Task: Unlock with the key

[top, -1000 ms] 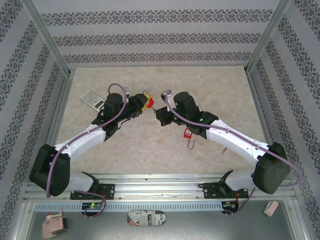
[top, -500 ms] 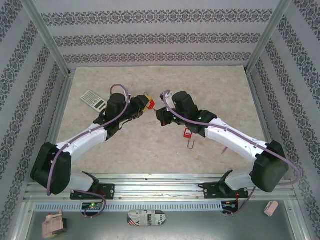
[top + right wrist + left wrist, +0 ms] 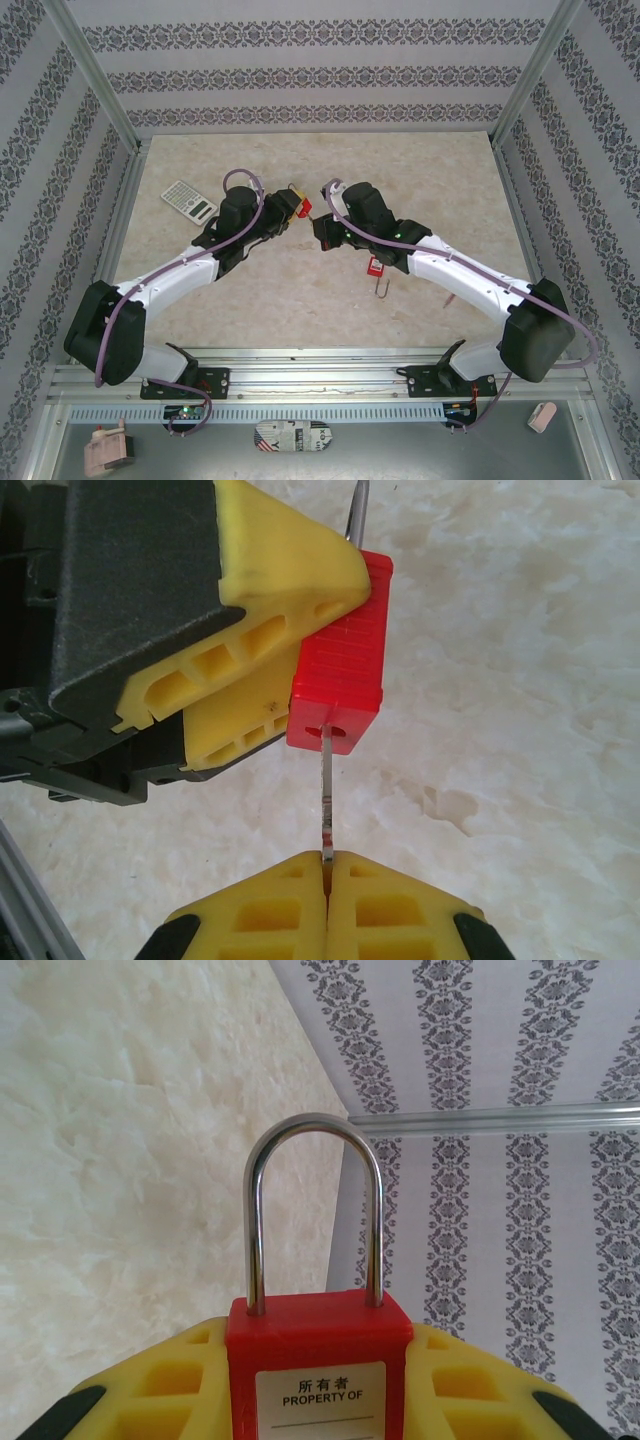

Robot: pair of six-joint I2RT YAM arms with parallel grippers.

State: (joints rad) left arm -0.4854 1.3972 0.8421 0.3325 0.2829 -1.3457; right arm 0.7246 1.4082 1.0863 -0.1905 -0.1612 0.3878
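Note:
A red padlock (image 3: 318,1350) with a steel shackle (image 3: 315,1125) sits between the yellow fingers (image 3: 180,1385) of my left gripper (image 3: 318,1390), which is shut on its body. Both shackle legs sit in the body. In the top view the padlock (image 3: 301,206) hangs above the table between the two arms. My right gripper (image 3: 327,865) is shut on the key (image 3: 326,800). The key's blade points straight at the keyhole in the underside of the padlock (image 3: 340,670), and its tip is in the slot. The left gripper's fingers (image 3: 280,565) clamp the lock from the left.
A calculator (image 3: 189,199) lies on the table at the back left. A second small red padlock (image 3: 375,267) with a metal piece (image 3: 381,290) beside it lies under the right arm. Patterned walls and aluminium frame posts (image 3: 128,200) enclose the table.
The left arm has shifted slightly to the right, bringing the padlock closer to the right gripper. The right arm has hardly moved.

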